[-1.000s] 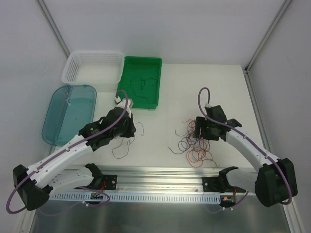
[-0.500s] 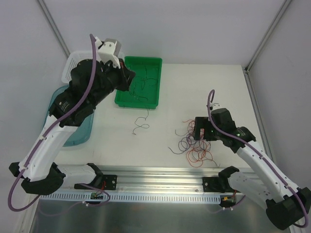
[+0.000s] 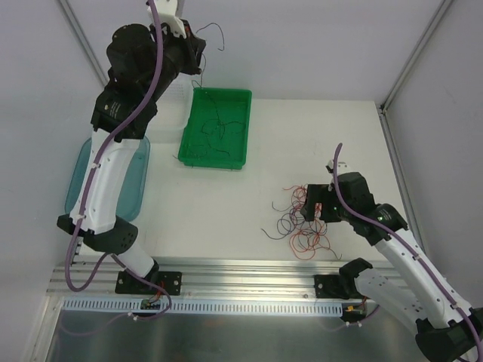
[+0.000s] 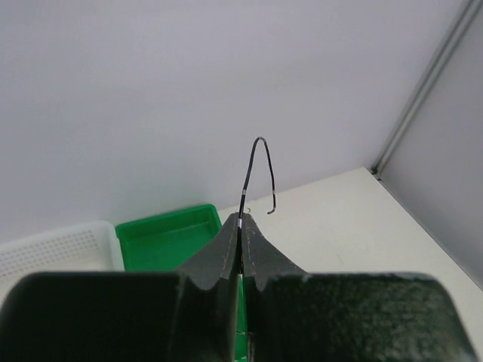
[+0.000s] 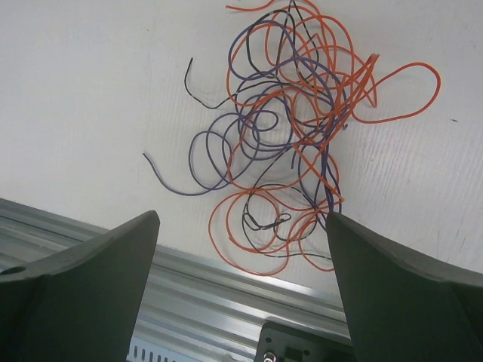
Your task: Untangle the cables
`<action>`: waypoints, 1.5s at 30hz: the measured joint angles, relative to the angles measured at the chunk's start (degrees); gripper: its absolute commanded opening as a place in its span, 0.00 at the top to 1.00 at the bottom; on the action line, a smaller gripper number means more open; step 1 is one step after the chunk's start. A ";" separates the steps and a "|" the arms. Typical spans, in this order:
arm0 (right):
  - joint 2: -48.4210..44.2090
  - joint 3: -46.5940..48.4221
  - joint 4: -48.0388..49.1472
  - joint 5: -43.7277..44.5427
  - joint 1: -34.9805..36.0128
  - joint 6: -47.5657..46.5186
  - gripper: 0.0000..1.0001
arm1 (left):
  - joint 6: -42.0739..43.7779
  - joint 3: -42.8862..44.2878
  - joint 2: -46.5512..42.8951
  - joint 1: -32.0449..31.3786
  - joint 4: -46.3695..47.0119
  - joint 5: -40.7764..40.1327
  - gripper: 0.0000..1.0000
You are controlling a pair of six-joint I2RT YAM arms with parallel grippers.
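**Orange, purple and black cables are being sorted one strand at a time**

Reaching high above the back of the tabletop, the left pincer is pinching a single black wire. Its fingers are pressing together partway along the strand, and one free end is arching up and hooking over in mid-air. Almost directly beneath, the green tray is holding several loose wires, apparently ones already separated.

The step in hand looks like the carrying-off of one freed strand. The left arm's next move is likely to be bringing that wire down over the tray and parting the fingers so it drops inside the rim rather than springing out over the edge.

Near the front right of the tabletop, the main tangle is lying well apart from the tray, its loops crossing over and through one another. The right pincer is hovering over it with its fingers spread wide, holding nothing and, as far as its wrist view shows, touching nothing. Most of the work appears to be waiting there. Picking out one strand will call for closing on a loop that is standing clear of its neighbours.
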 measured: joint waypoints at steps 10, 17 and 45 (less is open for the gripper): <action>2.47 -0.79 1.42 -3.06 0.00 -0.66 0.03 | -1.70 0.42 12.44 9.18 8.04 9.73 1.00; 5.38 -1.38 2.86 -4.11 0.04 -1.29 0.03 | -4.04 -0.61 16.31 11.47 11.15 11.78 1.00; 9.86 -2.58 2.60 3.96 -2.32 -1.75 0.03 | -10.14 -43.91 7.08 11.45 16.57 13.68 0.01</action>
